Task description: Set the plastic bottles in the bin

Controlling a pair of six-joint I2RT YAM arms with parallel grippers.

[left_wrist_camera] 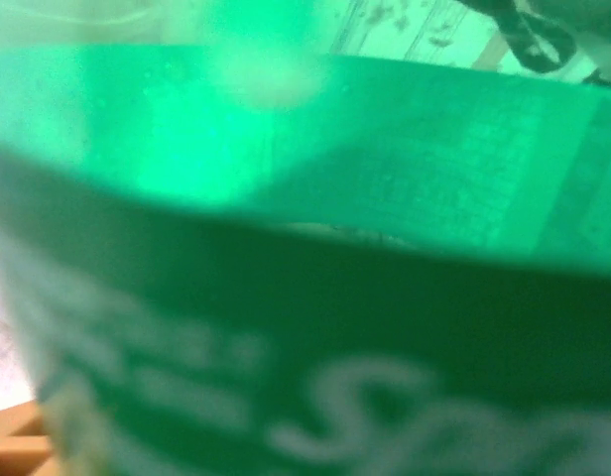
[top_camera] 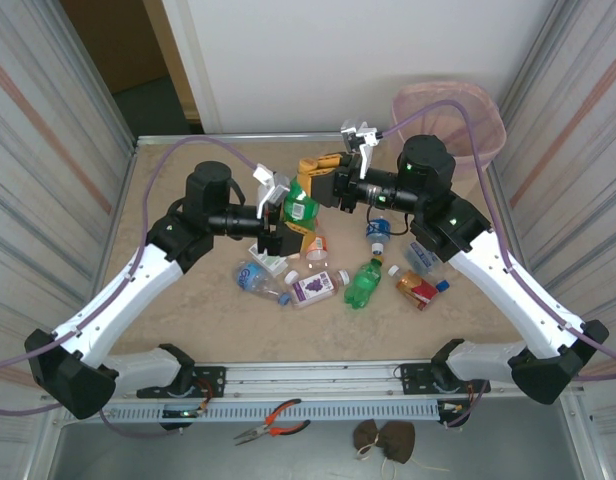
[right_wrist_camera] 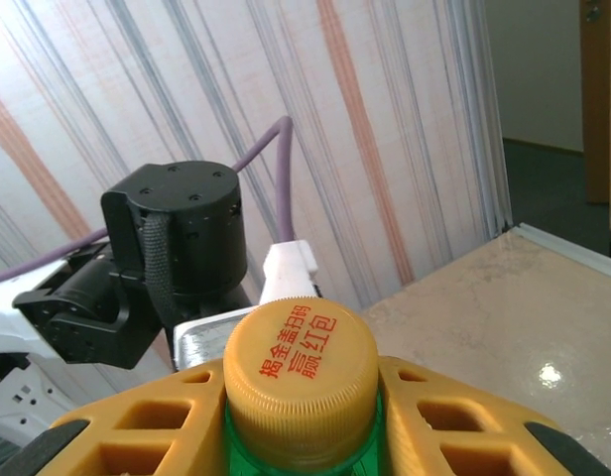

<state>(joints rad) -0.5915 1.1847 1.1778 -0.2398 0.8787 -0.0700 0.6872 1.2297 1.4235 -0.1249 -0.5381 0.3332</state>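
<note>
green bottle [top_camera: 300,205] above tabletop [top_camera: 188,300], cap end toward right tool [top_camera: 325,186], clamped there; left tool [top_camera: 288,225] alongside, grip unclear; loose bottles [top_camera: 316,288] underneath.

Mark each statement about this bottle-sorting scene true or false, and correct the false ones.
1. The green bottle between the arms has a yellow cap printed with red characters. True.
2. The bin stands at the near left corner of the table. False: it is at the far right corner.
3. Red-handled pliers lie in front of the arm bases. True.
4. The right gripper is clear of every bottle. False: its fingers flank that cap.
5. No bottles lie on the table. False: several do, including a purple-labelled bottle.
</note>
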